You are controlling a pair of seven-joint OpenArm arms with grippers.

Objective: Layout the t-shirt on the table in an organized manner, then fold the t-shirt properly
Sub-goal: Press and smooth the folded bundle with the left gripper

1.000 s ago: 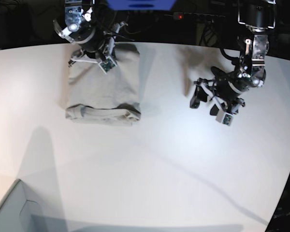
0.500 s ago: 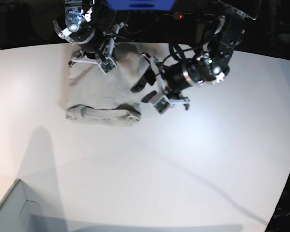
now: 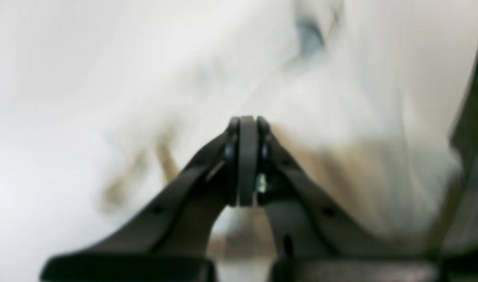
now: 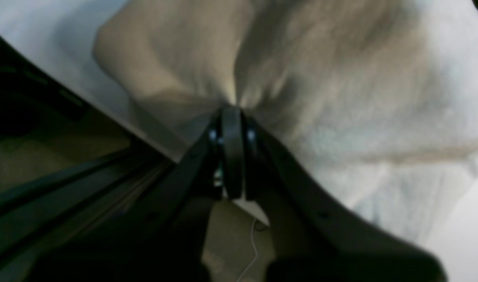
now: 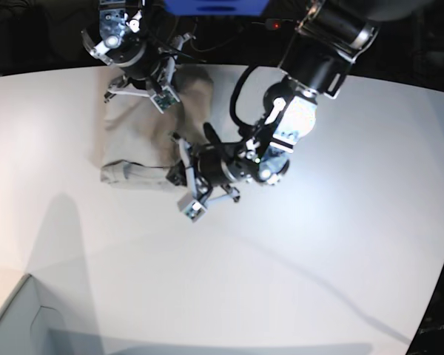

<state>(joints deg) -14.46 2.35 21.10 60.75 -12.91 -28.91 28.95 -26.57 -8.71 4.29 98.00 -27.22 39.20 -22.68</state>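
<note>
The t-shirt (image 5: 137,133) lies folded into a narrow rectangle at the back left of the white table (image 5: 281,259), a rolled edge along its near side. My right gripper (image 5: 137,87) is at its far edge, shut on a pinch of bunched cloth (image 4: 341,98) that fans out from the fingertips (image 4: 231,109). My left gripper (image 5: 179,168) reaches across to the shirt's near right corner. In the blurred left wrist view its jaws (image 3: 245,119) are pressed together at the edge of the beige cloth (image 3: 360,164); no cloth shows between them.
A grey box corner (image 5: 15,325) juts in at the near left. Beyond the table's curved far edge are a blue object (image 5: 214,6) and dark cables with a red light (image 5: 277,24). The left arm's forearm (image 5: 296,118) spans the table's middle back.
The left arm swung from the right side of the table across to the shirt's near right corner, and its gripper went from open to shut. The right gripper stayed in place.
</note>
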